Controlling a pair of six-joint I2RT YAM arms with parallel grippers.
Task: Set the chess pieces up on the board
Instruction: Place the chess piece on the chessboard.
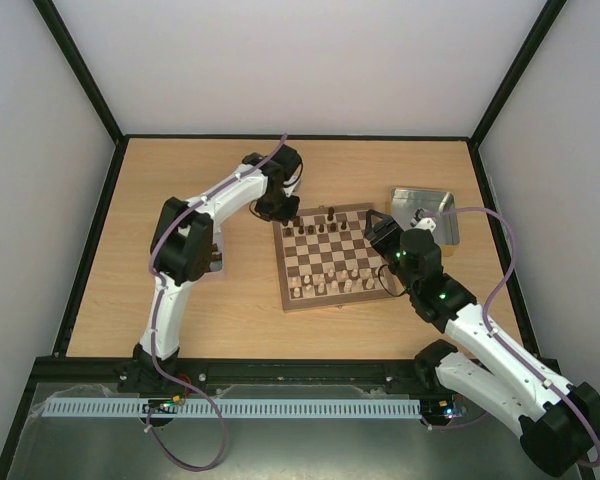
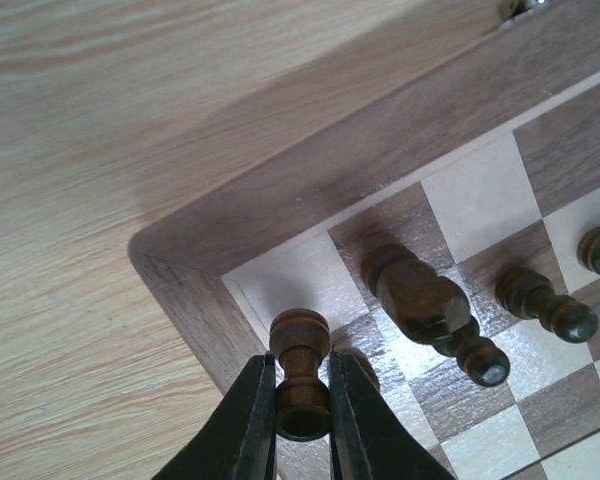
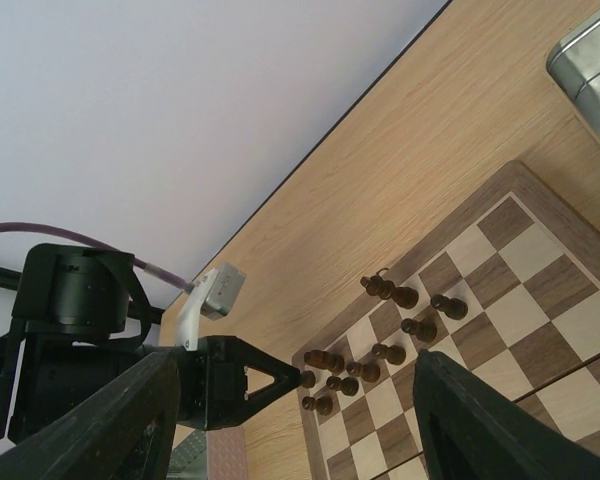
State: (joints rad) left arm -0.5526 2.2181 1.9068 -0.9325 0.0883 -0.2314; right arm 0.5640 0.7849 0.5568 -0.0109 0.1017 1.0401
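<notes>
We take this for a robotics lab cell, not a home: a pale wooden tabletop [image 1: 180,320] is boxed in by bare white walls [image 1: 300,60] and black frame posts [image 1: 80,70]. Two white-and-black robot arms [image 1: 170,250] are bolted at its near edge, with purple cables [image 1: 506,262] and a slotted cable duct [image 1: 230,408] along the front rail.

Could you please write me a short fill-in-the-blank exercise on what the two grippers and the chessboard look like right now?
1. The left gripper has its fingers shut on a ____ brown chess piece.
2. That piece is at a ____ square of the board.
3. The right gripper has its fingers ____ and holds nothing.
4. The metal tray lies on the table to the board's ____.
Missing words: dark; corner; open; right.
</notes>
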